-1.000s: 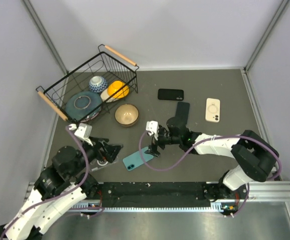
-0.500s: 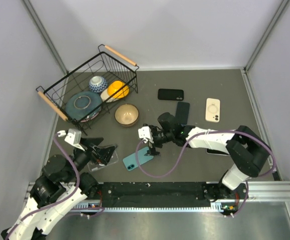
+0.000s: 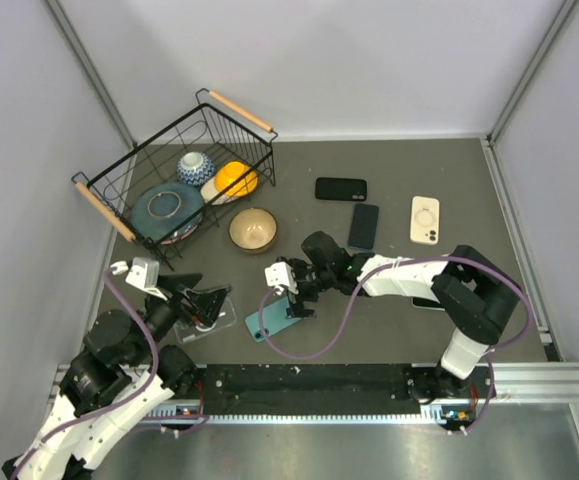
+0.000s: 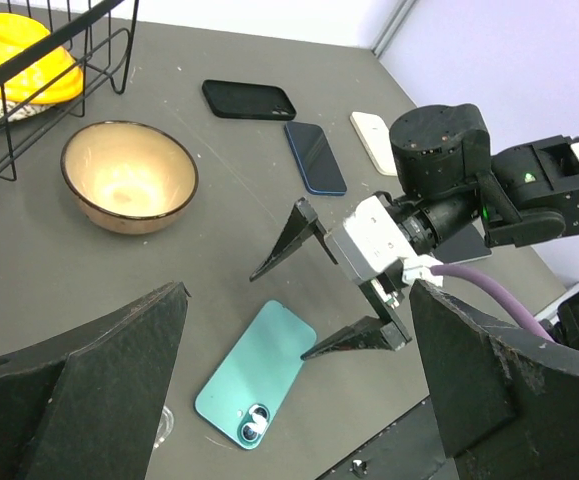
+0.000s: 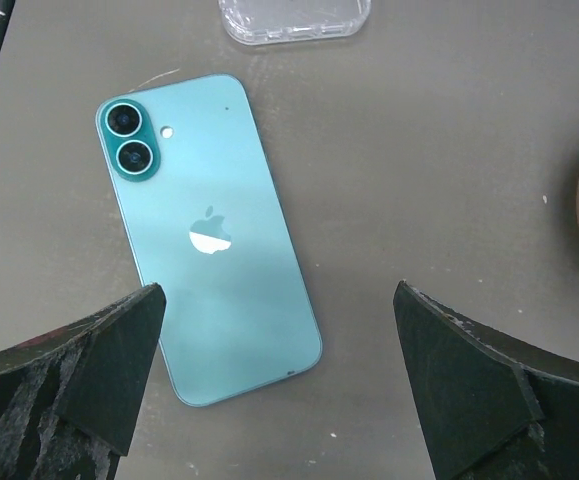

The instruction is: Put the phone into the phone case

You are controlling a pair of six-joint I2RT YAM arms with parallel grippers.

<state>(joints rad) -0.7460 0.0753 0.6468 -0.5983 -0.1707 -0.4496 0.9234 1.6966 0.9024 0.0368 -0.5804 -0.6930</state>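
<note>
A teal phone (image 3: 272, 320) lies back up on the grey table; it also shows in the right wrist view (image 5: 209, 250) and the left wrist view (image 4: 259, 370). A clear phone case (image 3: 216, 320) lies just left of it, seen at the top of the right wrist view (image 5: 294, 18). My right gripper (image 3: 291, 300) is open and empty, low over the phone's right end, jaws either side of it (image 5: 279, 400). My left gripper (image 3: 201, 303) is open and empty over the clear case, its jaws framing the phone (image 4: 299, 400).
A tan bowl (image 3: 253, 230) sits behind the phone. A wire basket (image 3: 141, 137) with bowls stands at back left. A black phone (image 3: 341, 188), a blue phone (image 3: 363, 227) and a white case (image 3: 425, 220) lie at back right.
My right gripper has come down a little over the teal phone. My left gripper has barely moved.
</note>
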